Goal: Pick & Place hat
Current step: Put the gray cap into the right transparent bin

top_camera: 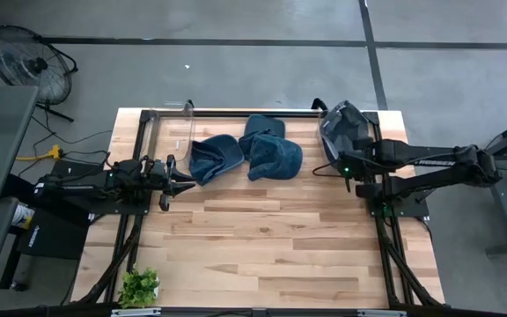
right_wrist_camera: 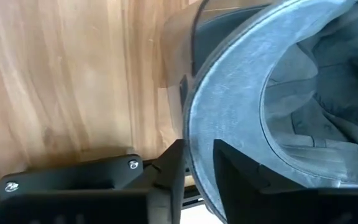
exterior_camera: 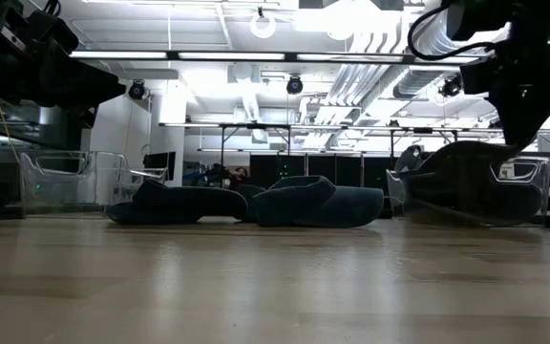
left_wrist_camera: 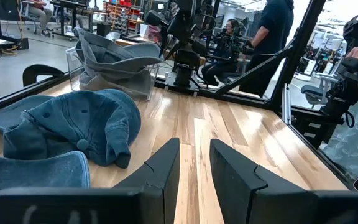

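right gripper (top_camera: 349, 164): over the clear bin (top_camera: 346, 132) at the table's (top_camera: 271, 246) far right corner, fingers pinching the brim of a grey hat (right_wrist_camera: 241, 93) lying in that bin | left gripper (top_camera: 180, 183): raised near the table's left edge, fingers slightly apart, holding nothing | two blue hats (top_camera: 271, 154) lie left of the bin

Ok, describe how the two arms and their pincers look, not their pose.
Both arms are dark, nearly black, built of slim jointed links. The right arm shows a small green light and pale lettering. The left pincer has two flat, black, wedge-shaped fingers. The right pincer looks the same.
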Robot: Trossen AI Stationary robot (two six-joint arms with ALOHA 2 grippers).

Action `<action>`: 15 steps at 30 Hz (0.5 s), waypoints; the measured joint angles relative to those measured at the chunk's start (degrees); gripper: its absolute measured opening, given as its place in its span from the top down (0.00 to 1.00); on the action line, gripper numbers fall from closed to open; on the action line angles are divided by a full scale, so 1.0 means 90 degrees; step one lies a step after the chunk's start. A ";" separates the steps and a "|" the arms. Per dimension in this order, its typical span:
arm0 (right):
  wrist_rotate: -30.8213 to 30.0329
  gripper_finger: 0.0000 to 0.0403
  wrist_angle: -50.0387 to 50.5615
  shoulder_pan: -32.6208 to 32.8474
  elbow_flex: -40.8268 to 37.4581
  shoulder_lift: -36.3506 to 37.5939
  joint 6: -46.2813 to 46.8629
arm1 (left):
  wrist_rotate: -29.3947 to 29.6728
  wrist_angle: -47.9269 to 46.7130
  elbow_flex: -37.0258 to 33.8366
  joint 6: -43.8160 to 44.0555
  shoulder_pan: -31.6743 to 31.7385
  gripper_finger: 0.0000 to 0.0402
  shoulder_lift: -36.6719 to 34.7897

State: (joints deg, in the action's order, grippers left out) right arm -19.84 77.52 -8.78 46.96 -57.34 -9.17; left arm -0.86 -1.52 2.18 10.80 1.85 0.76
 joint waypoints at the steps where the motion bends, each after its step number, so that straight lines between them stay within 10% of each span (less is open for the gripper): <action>1: -0.0017 0.78 0.0000 -0.0028 0.0000 0.0000 -0.0005 | 0.0000 0.0000 0.0000 -0.0001 0.0000 0.78 0.0000; 15: -0.0134 0.69 -0.0240 -0.0434 0.0000 0.0012 -0.0205 | 0.0000 0.0000 0.0000 -0.0001 0.0000 0.78 0.0000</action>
State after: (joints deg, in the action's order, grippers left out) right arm -21.05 75.35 -12.69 46.96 -57.23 -11.02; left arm -0.86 -1.52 2.18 10.79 1.85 0.76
